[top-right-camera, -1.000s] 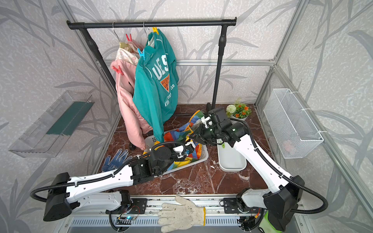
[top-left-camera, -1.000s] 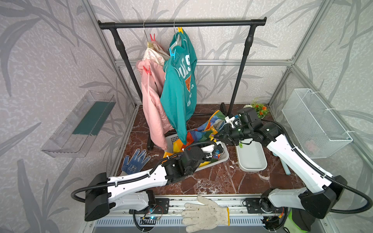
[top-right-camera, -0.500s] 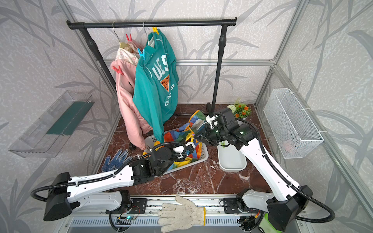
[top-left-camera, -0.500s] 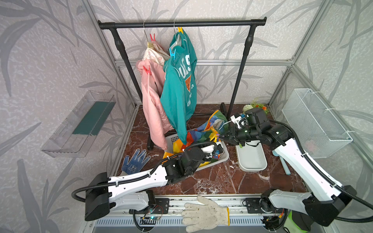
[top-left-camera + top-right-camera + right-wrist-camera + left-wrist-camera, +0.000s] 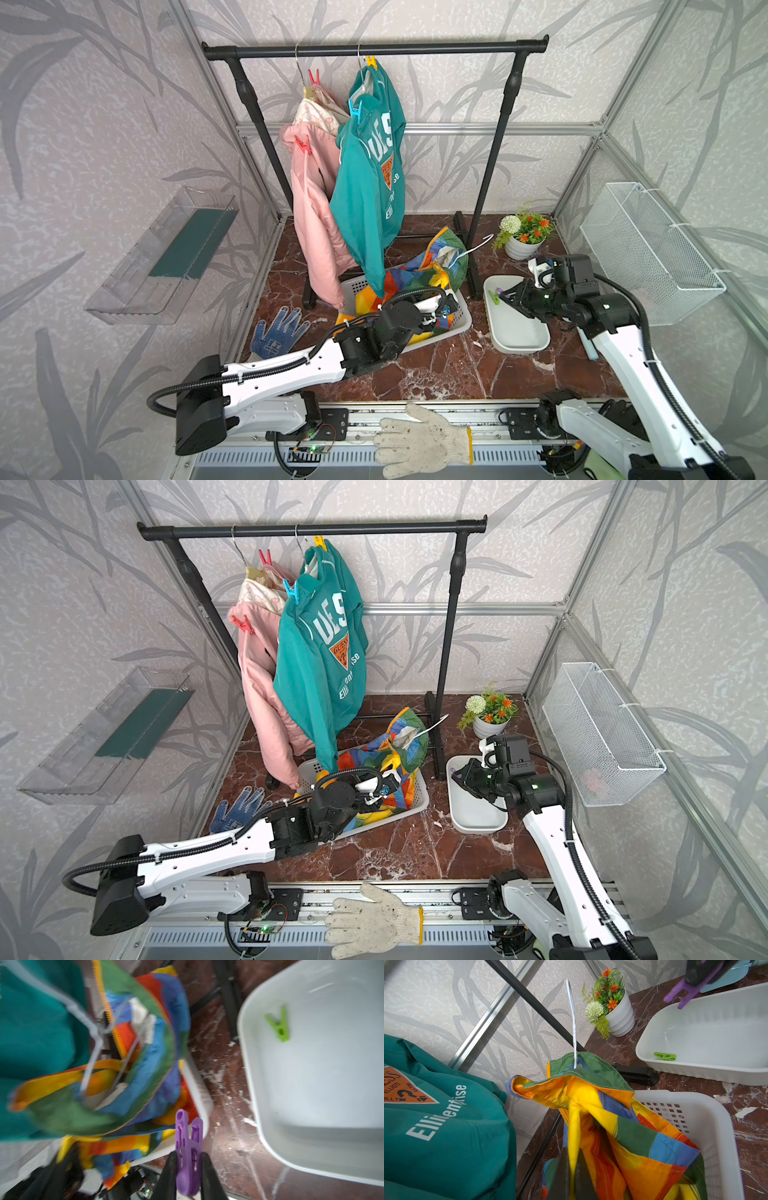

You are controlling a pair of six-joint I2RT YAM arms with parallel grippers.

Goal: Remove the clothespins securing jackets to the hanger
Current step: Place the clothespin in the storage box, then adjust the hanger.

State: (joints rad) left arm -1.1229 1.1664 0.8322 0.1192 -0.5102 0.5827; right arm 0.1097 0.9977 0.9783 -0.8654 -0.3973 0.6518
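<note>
The cell has grey walls with a leaf pattern and a dark red marble floor, and a black rail stands across the back. On the rail hang the pink jacket and the teal jacket. Four pins are clipped on them: two red clothespins, a blue clothespin and a yellow clothespin.

The right gripper is closed narrowly on the purple clothespin, which it grips at its handle end. The long axis of the pin runs in line with the fingers, with the clip end pointing forward, away from the arm. In a top view this gripper hangs above the far end of the white tray, near the green clothespin that lies inside. So the tray is below the pin, and the release probably needs only an opening, perhaps after a small move inward from the rim.

The left gripper is pinched tight on a yellow fold of the rainbow jacket, which sits in the white basket with its white hanger sticking up.
</note>
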